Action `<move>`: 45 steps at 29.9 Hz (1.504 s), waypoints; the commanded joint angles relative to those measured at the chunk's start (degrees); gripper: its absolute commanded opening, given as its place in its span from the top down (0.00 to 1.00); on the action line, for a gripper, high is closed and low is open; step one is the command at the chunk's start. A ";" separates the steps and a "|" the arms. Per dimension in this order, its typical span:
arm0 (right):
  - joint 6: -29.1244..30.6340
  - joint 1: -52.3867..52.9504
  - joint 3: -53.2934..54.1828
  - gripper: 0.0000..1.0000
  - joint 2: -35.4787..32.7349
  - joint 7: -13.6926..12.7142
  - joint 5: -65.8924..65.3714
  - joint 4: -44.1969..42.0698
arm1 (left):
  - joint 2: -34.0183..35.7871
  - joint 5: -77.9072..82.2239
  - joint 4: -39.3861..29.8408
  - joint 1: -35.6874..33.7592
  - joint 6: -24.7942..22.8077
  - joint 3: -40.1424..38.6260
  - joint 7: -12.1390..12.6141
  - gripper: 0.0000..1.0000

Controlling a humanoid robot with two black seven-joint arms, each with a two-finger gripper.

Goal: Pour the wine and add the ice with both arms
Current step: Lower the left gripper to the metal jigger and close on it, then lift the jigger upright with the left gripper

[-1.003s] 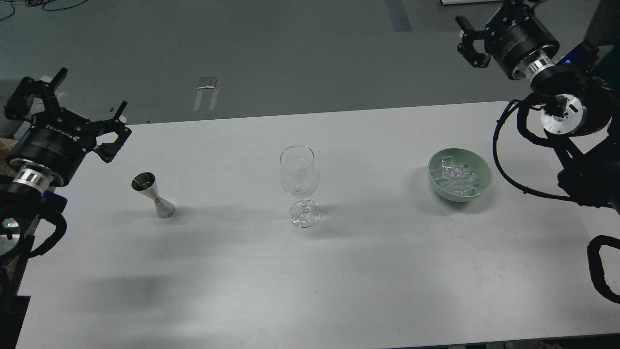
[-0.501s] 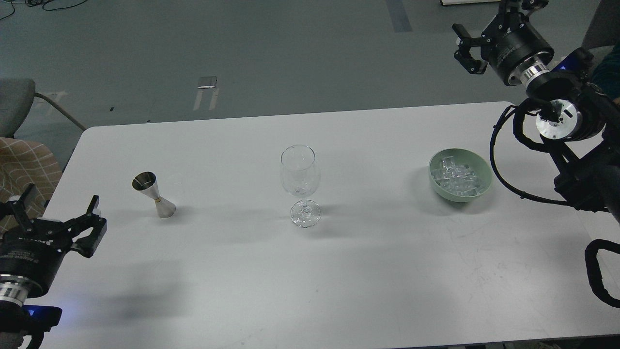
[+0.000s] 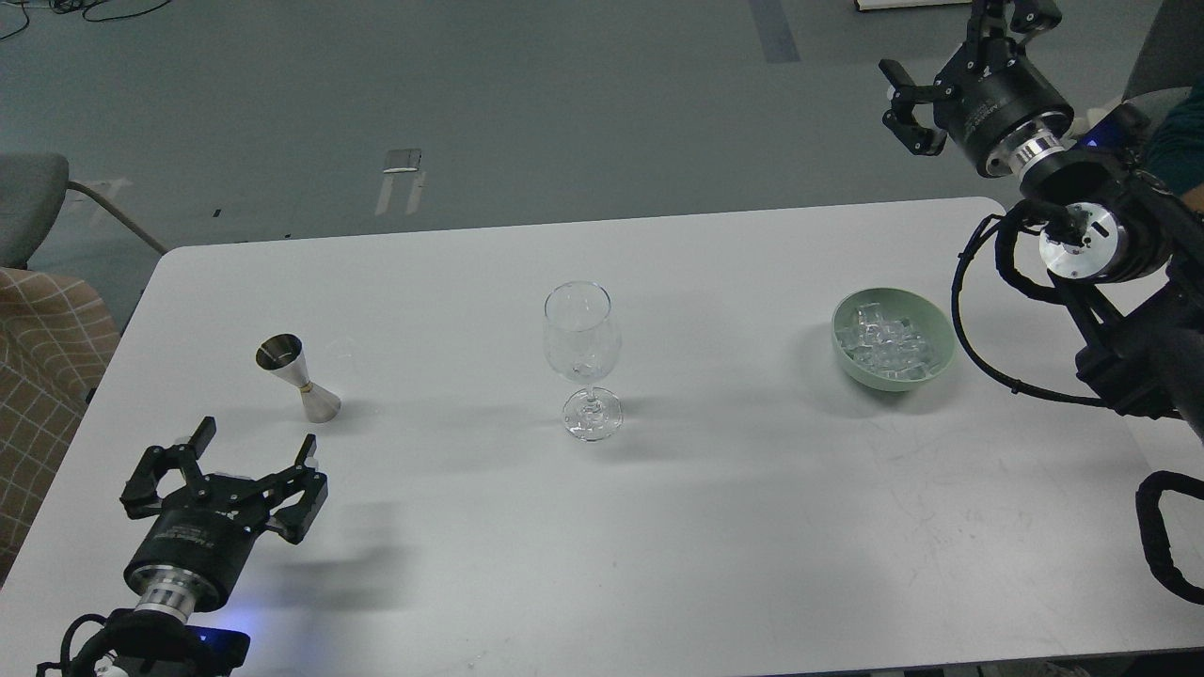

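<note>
A clear stemmed wine glass stands empty at the middle of the white table. A steel hourglass-shaped jigger stands to its left. A pale green bowl at the right holds heaped clear ice cubes. My left gripper is open and empty, low over the table's front left, below the jigger. My right gripper is open and empty, raised beyond the table's far right corner, well above and behind the bowl.
A grey chair and a checked tan cushion stand off the table's left edge. Grey floor lies beyond the far edge. My right arm's cables loop just right of the bowl.
My left gripper has dropped from high at the far left to the table's front left, then moved right toward the jigger. My right gripper has barely shifted.
</note>
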 commanded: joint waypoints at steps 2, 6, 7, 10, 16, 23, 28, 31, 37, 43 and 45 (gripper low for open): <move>0.00 -0.16 0.01 0.00 -0.08 0.03 0.01 0.02 | -1.18 0.93 7.05 -6.09 -0.04 0.05 -0.14 0.01; 0.00 -0.25 0.01 0.00 -0.08 0.03 0.01 0.02 | -0.92 1.45 10.76 -9.18 -0.12 0.05 -0.41 0.01; 0.00 -0.34 0.01 0.00 -0.08 0.03 0.01 -0.06 | -1.00 1.98 12.33 -10.14 -0.12 0.05 -0.67 0.01; -0.09 -0.69 0.01 0.00 -0.08 0.03 0.01 0.02 | -1.36 3.39 15.24 -11.99 -0.30 -0.21 -0.93 0.01; -0.35 -1.39 0.18 0.00 -0.08 0.03 0.01 0.11 | -1.62 5.15 19.90 -16.39 -0.56 -0.92 -1.90 0.01; -0.53 -2.18 0.18 0.00 -0.17 0.03 0.01 1.17 | -1.62 5.24 24.21 -21.84 -0.56 -1.09 -2.25 0.01; -1.40 -2.18 0.18 0.00 -0.35 0.03 0.01 1.60 | -1.62 5.32 26.67 -23.77 -0.56 -1.09 -3.21 0.01; -1.67 -2.27 0.18 0.00 -0.43 0.03 0.01 1.96 | -1.62 5.32 27.98 -24.21 -0.56 -1.01 -4.71 0.01; -1.67 -2.36 0.18 0.00 -0.26 0.03 0.01 1.96 | -1.62 5.24 28.78 -24.83 -0.56 -1.01 -4.98 0.02; -1.67 -2.36 0.09 0.00 -0.35 0.03 0.01 1.96 | -1.62 5.32 30.01 -25.88 -0.48 -0.92 -5.07 0.11; -1.67 -2.36 0.09 0.00 -0.43 0.03 0.01 2.05 | -1.62 5.58 30.10 -25.89 -0.56 -0.74 -5.15 0.31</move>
